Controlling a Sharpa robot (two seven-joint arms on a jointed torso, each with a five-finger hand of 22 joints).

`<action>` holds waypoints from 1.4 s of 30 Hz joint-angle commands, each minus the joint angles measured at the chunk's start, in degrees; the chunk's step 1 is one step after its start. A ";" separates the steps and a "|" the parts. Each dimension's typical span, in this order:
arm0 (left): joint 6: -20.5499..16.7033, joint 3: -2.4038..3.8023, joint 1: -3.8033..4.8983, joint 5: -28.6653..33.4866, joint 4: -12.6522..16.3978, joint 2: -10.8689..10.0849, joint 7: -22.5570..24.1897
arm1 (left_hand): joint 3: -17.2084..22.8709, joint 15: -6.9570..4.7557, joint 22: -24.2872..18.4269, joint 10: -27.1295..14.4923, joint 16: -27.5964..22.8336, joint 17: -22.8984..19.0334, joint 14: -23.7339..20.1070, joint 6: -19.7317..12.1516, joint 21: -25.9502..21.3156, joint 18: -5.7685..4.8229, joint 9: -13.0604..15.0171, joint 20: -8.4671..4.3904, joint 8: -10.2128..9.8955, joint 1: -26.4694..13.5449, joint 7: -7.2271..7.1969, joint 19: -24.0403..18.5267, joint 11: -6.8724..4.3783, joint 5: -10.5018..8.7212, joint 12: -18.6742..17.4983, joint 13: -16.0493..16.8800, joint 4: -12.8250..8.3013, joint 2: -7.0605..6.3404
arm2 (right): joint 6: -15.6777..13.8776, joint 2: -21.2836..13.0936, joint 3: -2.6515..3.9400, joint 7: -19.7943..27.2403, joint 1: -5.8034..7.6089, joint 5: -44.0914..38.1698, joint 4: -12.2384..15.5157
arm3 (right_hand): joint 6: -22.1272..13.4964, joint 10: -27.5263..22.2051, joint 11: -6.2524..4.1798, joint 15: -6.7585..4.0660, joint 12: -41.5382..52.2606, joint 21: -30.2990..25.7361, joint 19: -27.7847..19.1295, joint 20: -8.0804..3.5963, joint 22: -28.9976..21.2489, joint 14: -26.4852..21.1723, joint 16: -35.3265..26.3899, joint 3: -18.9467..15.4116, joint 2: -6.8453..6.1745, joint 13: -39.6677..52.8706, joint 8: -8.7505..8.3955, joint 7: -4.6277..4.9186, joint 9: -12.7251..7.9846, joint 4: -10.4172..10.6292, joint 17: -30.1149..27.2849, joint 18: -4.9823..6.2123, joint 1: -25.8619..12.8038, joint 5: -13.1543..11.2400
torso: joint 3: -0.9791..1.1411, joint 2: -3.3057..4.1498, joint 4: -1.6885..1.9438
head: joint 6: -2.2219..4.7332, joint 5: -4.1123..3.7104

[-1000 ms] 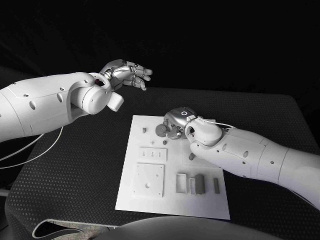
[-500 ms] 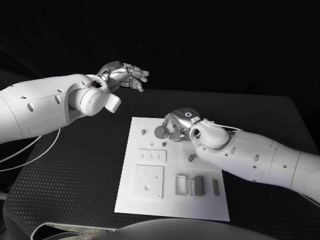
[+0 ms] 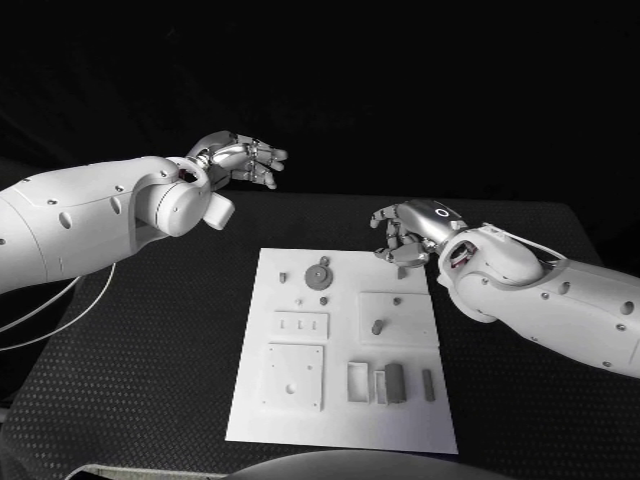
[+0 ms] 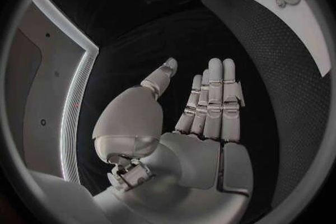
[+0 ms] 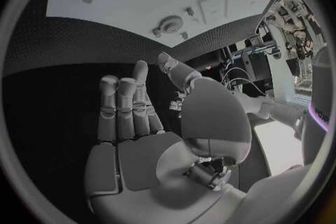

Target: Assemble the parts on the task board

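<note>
Both my hands are empty, fingers apart: right hand (image 3: pixel 407 232) just past the board (image 3: pixel 346 415), left hand (image 3: pixel 238 159) well off it. The gear (image 3: pixel 320 275) sits near the board's far end. I'd pick the next part and come straight down.

Task board (image 3: pixel 263 400) mid-table (image 3: pixel 133 380), w/ parts on it; round part (image 3: pixel 320 274) near far edge.
</note>
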 commanded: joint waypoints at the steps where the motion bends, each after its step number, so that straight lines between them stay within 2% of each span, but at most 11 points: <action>1: 1.45 0.02 0.03 -3.82 -1.24 0.51 1.03 | 0.33 -0.33 0.20 2.46 0.47 -0.02 -0.06 0.78 -0.34 0.81 -0.19 -0.41 0.01 0.00 -0.39 0.26 -0.51 -0.37 0.07 0.04 0.03 0.56 | -1.35 -2.80 0.12 9.63 0.03 8.70 -0.21 | 0.66 -1.51 -0.02 -0.54 1.94 -0.09 -0.31 0.50 0.07 -0.39 0.34 -1.11 0.41 1.76 0.54 -0.62 0.16 -1.38 0.02 2.39 0.90 0.14 | 0.36 -0.74 -0.85 | 0.53 -0.64; 3: 1.54 0.01 0.01 -4.49 -1.66 0.65 0.90 | 0.29 -0.64 0.36 5.51 0.62 0.02 0.19 1.09 -0.30 0.73 -0.32 -0.64 -0.20 -0.19 -0.84 0.50 -1.71 -0.38 0.94 0.58 0.03 0.63 | -0.97 -4.18 0.13 12.02 0.07 11.11 -1.00 | 1.72 -0.69 -0.30 -0.53 6.43 0.25 -0.01 0.70 0.25 -0.08 1.09 -1.75 1.03 4.97 1.31 -0.62 0.47 -2.07 0.22 2.59 1.37 0.19 | 0.45 -0.95 -1.04 | 0.68 -0.85; 4: 1.53 0.00 0.00 -4.57 -1.76 0.65 0.81 | 0.29 -0.70 0.41 6.27 0.65 0.03 0.26 1.25 -0.31 0.70 -0.36 -0.71 -0.25 -0.19 -0.92 0.57 -2.03 -0.38 1.08 0.73 0.02 0.62 | -0.49 -4.89 0.13 13.54 0.08 12.03 -1.44 | 1.77 -1.69 -0.57 -0.61 10.11 0.68 0.30 0.82 0.49 0.08 1.87 -2.46 0.94 7.97 1.45 -0.75 0.55 -2.59 0.56 2.60 1.29 0.29 | 0.48 -1.00 -1.11 | 0.79 -0.92; 6: 1.53 -0.02 -0.02 -5.01 -1.90 0.72 0.70 | 0.30 -0.85 0.50 7.35 0.79 0.07 0.54 1.56 -0.28 0.65 -0.43 -0.87 -0.35 -0.07 -0.91 0.77 -2.49 -0.39 1.21 0.99 -0.01 0.60 | 0.38 -6.14 0.12 15.51 0.07 13.34 -2.11 | 2.35 -1.25 -0.55 -0.82 13.49 1.06 0.64 0.73 0.67 0.45 2.58 -2.44 1.94 10.31 1.84 -0.78 0.74 -2.73 0.86 2.60 1.61 0.16 | 0.56 -1.20 -1.31 | 0.79 -1.19; 9: 1.48 -0.04 -0.10 -5.86 -2.17 0.83 0.59 | 0.34 -0.94 0.57 7.68 0.83 0.07 0.64 1.80 -0.29 0.62 -0.48 -0.99 -0.43 0.18 -0.86 0.88 -2.62 -0.37 1.07 1.12 -0.05 0.45 | 1.58 -7.37 0.11 17.67 0.06 14.26 -3.65 | 2.29 -3.31 -0.53 -0.96 19.80 2.41 1.30 0.31 1.37 0.86 4.78 -2.77 2.74 14.99 1.96 -0.97 0.87 -3.10 2.17 2.60 1.31 0.17 | 0.68 -1.38 -1.69 | 0.90 -1.29; 14: 1.39 -0.07 -0.33 -5.96 -2.40 0.89 0.53 | 0.31 -0.94 0.61 7.75 0.78 0.03 0.59 1.76 -0.36 0.53 -0.61 -1.04 -0.69 0.37 -0.46 0.91 -2.59 -0.38 0.84 1.25 -0.05 0.04 | 2.29 -7.56 0.07 20.47 -0.26 14.26 -6.74 | 1.92 -3.10 -0.82 -1.10 24.24 4.24 2.15 -0.23 1.65 1.65 7.41 -3.32 2.70 17.56 1.87 -1.02 0.89 -2.88 3.82 2.60 0.61 0.09 | 1.15 -1.57 -2.38 | 0.79 -1.22; 20: 1.48 -0.08 -0.54 -6.51 -2.51 1.01 0.67 | 0.24 -0.95 0.66 7.82 0.78 0.02 0.61 1.69 -0.40 0.47 -0.71 -1.09 -0.92 0.51 -0.24 0.97 -2.57 -0.39 0.73 1.43 -0.06 -0.33 | 1.83 -5.31 0.02 21.77 -2.52 14.27 -12.10 | 0.87 -2.90 -1.16 -1.47 27.48 6.56 2.72 -0.94 1.68 2.19 9.84 -4.71 2.47 19.35 1.50 -1.45 0.82 -2.53 5.41 2.60 -0.62 0.12 | 1.50 -1.69 -2.90 | 0.77 -1.52; 23: 1.64 -0.08 -0.68 -6.71 -2.56 1.14 0.69 | 0.16 -0.96 0.70 7.89 0.80 0.03 0.65 1.71 -0.40 0.45 -0.74 -1.11 -0.98 0.56 -0.25 1.02 -2.58 -0.39 0.72 1.55 -0.06 -0.57 | 1.77 -3.80 0.02 22.36 -3.67 14.32 -14.27 | 0.59 -2.99 -1.19 -1.49 28.09 7.09 2.71 -1.15 1.65 2.20 10.30 -5.03 2.49 19.67 1.42 -1.45 0.81 -2.45 5.75 2.60 -0.89 0.12 | 1.69 -1.74 -2.99 | 0.58 -1.53; 25: 1.66 -0.08 -0.75 -6.74 -2.55 1.21 0.69 | 0.10 -0.99 0.75 7.98 0.86 0.06 0.71 1.78 -0.38 0.45 -0.75 -1.15 -1.01 0.60 -0.29 1.09 -2.62 -0.39 0.74 1.65 -0.06 -0.71 | 1.92 -2.64 0.02 22.55 -4.37 14.63 -15.54 | 0.10 -3.08 -1.24 -1.52 28.36 7.35 2.66 -1.26 1.61 2.17 10.51 -5.13 2.45 19.79 1.19 -1.49 0.73 -2.43 5.92 2.60 -0.96 0.12 | 1.74 -1.71 -2.90 | 0.50 -1.75; 30: 1.74 -0.08 -0.87 -6.96 -2.40 1.35 0.74 | -0.07 -1.09 0.88 8.20 1.04 0.17 0.88 1.91 -0.32 0.43 -0.80 -1.24 -1.13 0.68 -0.38 1.30 -2.71 -0.39 0.78 1.99 -0.04 -0.93 | 2.30 -0.24 0.03 22.76 -5.93 14.91 -18.11 | -0.29 -3.17 -1.29 -1.56 28.65 7.63 2.59 -1.38 1.58 2.13 10.73 -5.22 2.59 19.90 1.04 -1.53 0.67 -2.27 6.10 2.60 -1.14 0.12 | 1.57 -1.66 -2.63 | 0.33 -2.36; 42: 1.70 -0.09 -0.95 -7.01 -1.59 1.22 0.74 | -0.44 -1.34 1.26 8.64 1.59 0.53 1.19 2.12 -0.15 0.41 -0.93 -1.50 -1.45 0.76 -0.44 1.78 -2.98 -0.39 1.10 3.06 -0.01 -0.98 | 3.60 3.58 0.03 23.22 -7.78 15.09 -23.27 | -0.56 -3.38 -1.23 -1.51 28.83 7.83 2.42 -1.47 1.52 1.97 10.83 -5.35 2.87 19.94 0.96 -1.46 0.65 -2.04 6.24 2.60 -1.50 0.12 | 1.41 -1.69 -2.62 | -0.19 -2.17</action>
